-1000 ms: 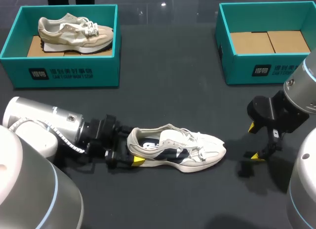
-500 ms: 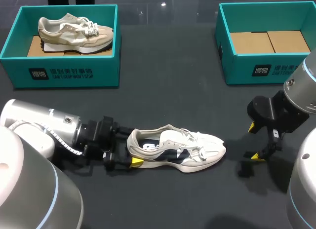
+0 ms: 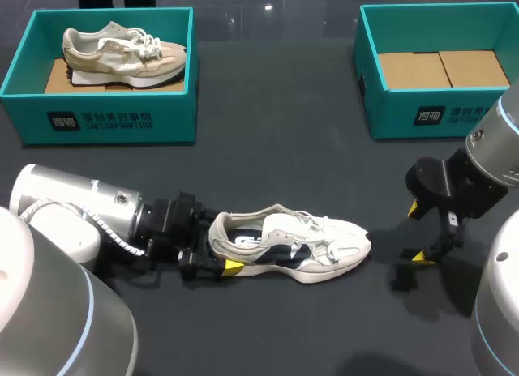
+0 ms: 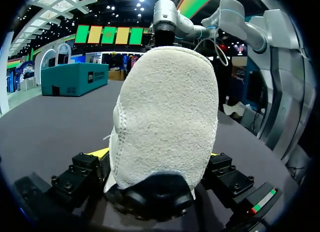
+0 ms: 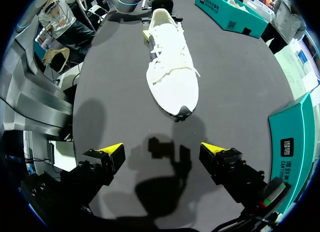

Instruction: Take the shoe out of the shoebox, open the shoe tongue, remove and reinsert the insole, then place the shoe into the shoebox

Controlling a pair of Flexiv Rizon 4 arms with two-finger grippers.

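Left gripper (image 3: 219, 250) clamped on the heel of the white shoe (image 3: 300, 246).
Right gripper (image 5: 161, 149) open; the toe lies ahead of it, well apart.

We're at a robot manipulation bench.
Dark matte table (image 3: 268, 165), our left arm (image 3: 73, 214) and right arm (image 3: 495, 153) mounted at its near side, teal shoebox (image 3: 113, 121) far left, matching shoebox (image 3: 430, 113) far right, white sneaker (image 3: 300, 246) as test piece.

The left arm (image 3: 77, 210) lies low and almost level over the desk (image 3: 292, 149), and the left claw (image 3: 217, 250) points toward the right side. The right arm (image 3: 496, 153) holds the right claw (image 3: 418, 232) well above the desk, with its fingers (image 3: 420, 255) wide apart and pointing down.
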